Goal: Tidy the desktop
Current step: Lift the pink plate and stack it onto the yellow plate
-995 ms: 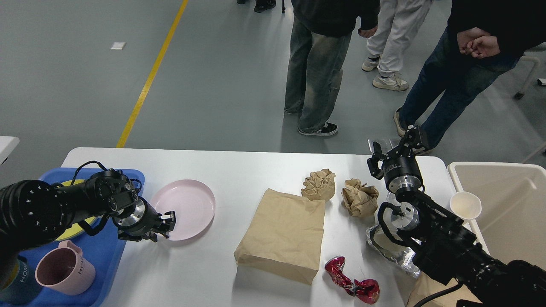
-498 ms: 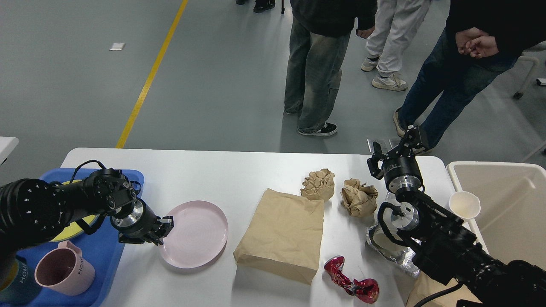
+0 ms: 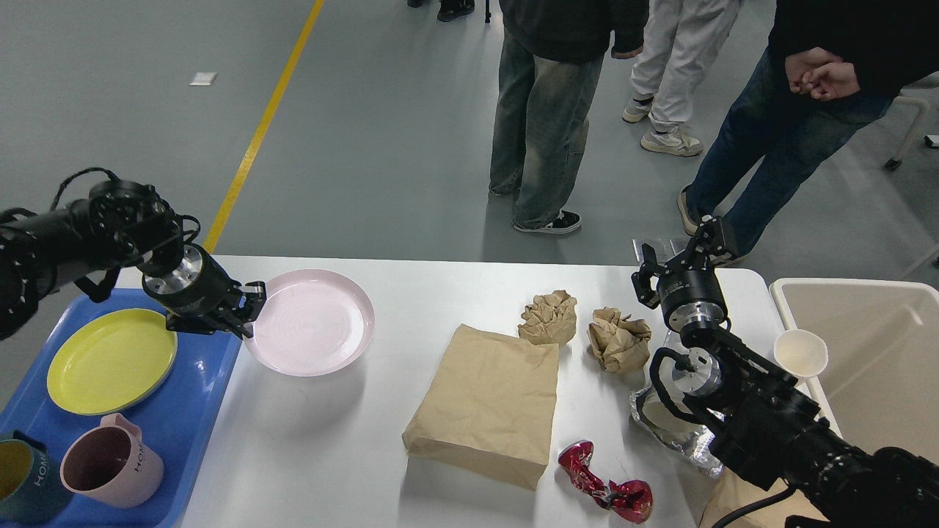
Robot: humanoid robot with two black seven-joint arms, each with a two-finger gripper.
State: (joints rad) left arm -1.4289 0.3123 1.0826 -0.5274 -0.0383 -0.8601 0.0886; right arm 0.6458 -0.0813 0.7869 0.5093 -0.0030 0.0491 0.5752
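Note:
The white desktop (image 3: pixel 411 286) spans the view. My left gripper (image 3: pixel 249 312) is shut on the left rim of a pink plate (image 3: pixel 312 321) and holds it lifted above the desktop, just right of the blue tray (image 3: pixel 194 411). My right gripper (image 3: pixel 678 253) is raised over the desktop's far right edge; its fingers stand apart and hold nothing. On the desktop lie a flat brown paper bag (image 3: pixel 488 403), two crumpled brown paper balls (image 3: pixel 549 317) (image 3: pixel 618 339), a crushed red wrapper (image 3: pixel 605 493) and a silver foil wrapper (image 3: pixel 671 433), partly hidden by my right arm.
The blue tray holds a yellow plate (image 3: pixel 110 359), a pink mug (image 3: pixel 110 462) and a dark mug (image 3: pixel 22 480). A beige bin (image 3: pixel 880 359) stands off the right edge with a white paper cup (image 3: pixel 799 353) by its rim. Several people (image 3: pixel 557 110) stand beyond the far edge.
My left gripper took hold of the pink plate's rim, dragged it, then lifted it up and back toward the tray's far right corner. The right arm has not moved.

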